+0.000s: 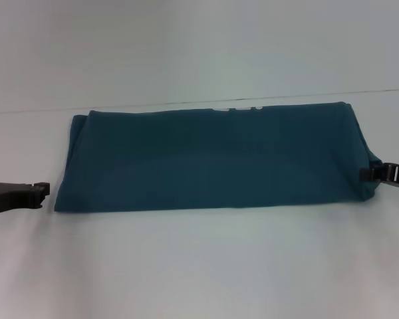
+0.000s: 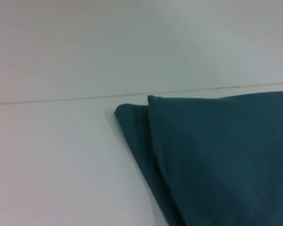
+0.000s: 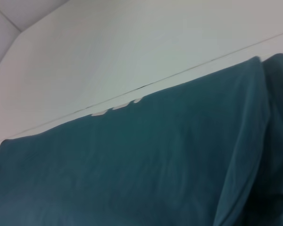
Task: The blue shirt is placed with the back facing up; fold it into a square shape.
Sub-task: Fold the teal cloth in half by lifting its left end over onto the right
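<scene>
lying flat on the white table [image 1: 199,266]: a large dark teal-blue soft cotton t-shirt [image 1: 213,159], already folded into a long band, a sliver of white lettering [image 1: 238,107] peeping at the far edge. not yet square, by the look of it; a fold of one end over the other probably remaining.

best done by taking both layers at one short end, lifting only enough to clear, carrying straight across and laying edge on edge without dragging the lower layer.

right pincer [image 1: 369,173] at the right end, touching or just at the cloth edge; grip impossible to judge. left pincer [image 1: 42,191] just beside the left end, clear of the cloth, seemingly closed and holding nothing.
</scene>
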You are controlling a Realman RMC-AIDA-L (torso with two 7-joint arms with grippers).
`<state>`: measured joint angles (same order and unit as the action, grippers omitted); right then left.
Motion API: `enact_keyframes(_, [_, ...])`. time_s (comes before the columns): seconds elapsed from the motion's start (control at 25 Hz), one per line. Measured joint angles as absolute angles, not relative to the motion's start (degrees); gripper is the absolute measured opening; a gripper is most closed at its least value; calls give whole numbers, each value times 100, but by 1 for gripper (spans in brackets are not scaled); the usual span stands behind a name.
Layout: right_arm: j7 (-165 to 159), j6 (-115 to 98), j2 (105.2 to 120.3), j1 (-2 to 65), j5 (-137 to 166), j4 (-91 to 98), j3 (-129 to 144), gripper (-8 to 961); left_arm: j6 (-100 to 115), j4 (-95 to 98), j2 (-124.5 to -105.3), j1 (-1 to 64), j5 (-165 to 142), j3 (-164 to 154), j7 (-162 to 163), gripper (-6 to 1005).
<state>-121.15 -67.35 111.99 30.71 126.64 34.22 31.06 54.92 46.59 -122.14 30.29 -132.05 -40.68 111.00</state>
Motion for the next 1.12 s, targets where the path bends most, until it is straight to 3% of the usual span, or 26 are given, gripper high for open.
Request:
enact_keyframes(0.32, [-12108,-6765,11205,3012,12664,3460,3058,9,5595,4797,-12247,2938,-13209,-4069,11289,20])
enact_keyframes(0.52, [-12026,-6766,11205,3006,12664,3468,3048,9,5950,4799,-12170,2941,-13225,-4069,11822,21])
enact_keyframes(0.76, [-11958,-6741,11197,3009,12664,3472,3043,8,6111,4763,-12155,3006,-13619,-4115,12335,125])
enact_keyframes(0.96, [-11957,-6736,11184,3006,12664,3472,3041,8,6092,4745,-12175,3011,-13666,-4123,12415,308])
enact_keyframes(1.12, [-11957,-6744,11179,3004,12664,3472,3041,8,6090,4730,-12175,3014,-13666,-4122,12421,391])
